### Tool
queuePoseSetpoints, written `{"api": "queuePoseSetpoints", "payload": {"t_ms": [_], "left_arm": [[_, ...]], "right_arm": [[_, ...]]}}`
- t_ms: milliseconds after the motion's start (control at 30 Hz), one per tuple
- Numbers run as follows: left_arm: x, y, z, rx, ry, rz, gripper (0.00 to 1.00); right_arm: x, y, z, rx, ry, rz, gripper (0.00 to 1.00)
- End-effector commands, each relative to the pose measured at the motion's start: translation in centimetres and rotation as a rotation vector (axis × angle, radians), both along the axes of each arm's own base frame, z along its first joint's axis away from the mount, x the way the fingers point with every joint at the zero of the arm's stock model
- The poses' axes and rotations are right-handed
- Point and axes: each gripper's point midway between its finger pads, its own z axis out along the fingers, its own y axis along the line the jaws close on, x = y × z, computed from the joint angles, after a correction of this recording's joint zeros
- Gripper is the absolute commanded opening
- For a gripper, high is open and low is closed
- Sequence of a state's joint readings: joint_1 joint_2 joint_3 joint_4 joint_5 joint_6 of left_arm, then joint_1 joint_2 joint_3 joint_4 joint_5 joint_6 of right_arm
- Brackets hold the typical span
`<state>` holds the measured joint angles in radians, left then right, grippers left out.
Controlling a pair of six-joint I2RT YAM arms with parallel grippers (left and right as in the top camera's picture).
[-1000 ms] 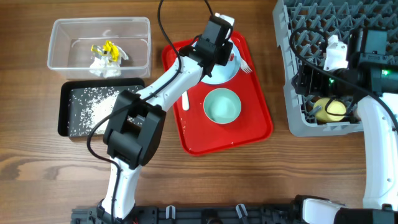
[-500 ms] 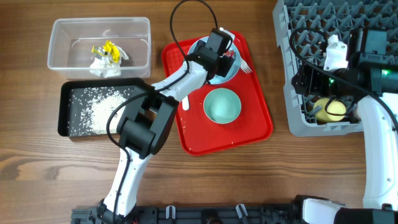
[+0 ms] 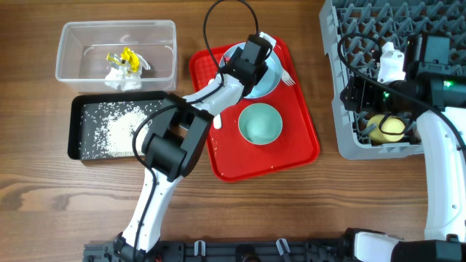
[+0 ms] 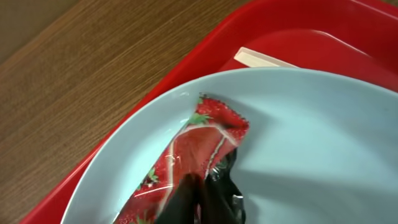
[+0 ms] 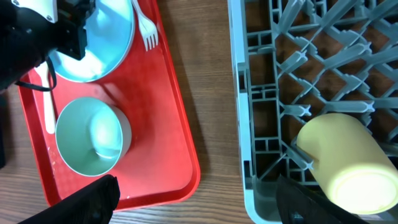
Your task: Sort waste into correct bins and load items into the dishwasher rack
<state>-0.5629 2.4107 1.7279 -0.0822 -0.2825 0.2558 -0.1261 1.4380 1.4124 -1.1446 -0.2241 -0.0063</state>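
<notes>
The small red wrapper lay on the pale blue plate, near its rim, at the far end of the red tray. In the left wrist view its long axis ran from lower left to upper right, with the serrated end pointing up and right. It was thin, glossy film, creased along its length, red with green leaf-like marks and a pale line (no lettering could be read on it). The left gripper had its black fingertips pressed together on the wrapper's lower part, pinching the film. The plate was smooth, matt and round, and the tray was shiny moulded plastic with a raised edge, on a wood-grain table. The right gripper hung with its fingers spread wide and nothing between them, above the edge of the grey pegged rack, where a yellow cup lay on its side.
</notes>
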Motion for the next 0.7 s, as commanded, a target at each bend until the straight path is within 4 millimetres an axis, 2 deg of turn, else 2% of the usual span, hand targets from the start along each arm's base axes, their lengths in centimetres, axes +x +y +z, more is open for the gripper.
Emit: {"api": "queuePoseSetpoints", "payload": {"t_ms": [0,100,233,367,433,567,667], "left_arm": [[0.2,1.8,-1.3,0.077,-0.019,0.076,0.04],[0.4,1.9,1.0,0.085,-0.057,0.1,0.04],[0.1,2.0,5.6,-0.025,-0.078,0.173,0.04],[-1.3,2.5,10.3,-0.057,-0.068,0.17,0.04],[-2.0,2.7,11.8,-0.067,-0.057,0.161,0.04],[-3.1,3.2,14.4,-0.114,-0.031,0.145,0.04],[-3.9,2.5,13.7,-0.195,0.062,0.084,0.04]], "right_arm": [[0.0,0.1,-0.4,0.002,0.003,0.017,0.85],[0.0,0.1,-0.4,0.002,0.004,0.017,0.85],[0.0,0.1,-0.4,0.003,0.006,0.017,0.85],[0.0,0.1,-0.4,0.002,0.003,0.017,0.85],[0.0,0.1,-0.4,0.003,0.003,0.017,0.85],[0.1,0.1,-0.3,0.006,0.002,0.018,0.85],[0.0,0.1,-0.3,0.006,0.003,0.018,0.85]]}}
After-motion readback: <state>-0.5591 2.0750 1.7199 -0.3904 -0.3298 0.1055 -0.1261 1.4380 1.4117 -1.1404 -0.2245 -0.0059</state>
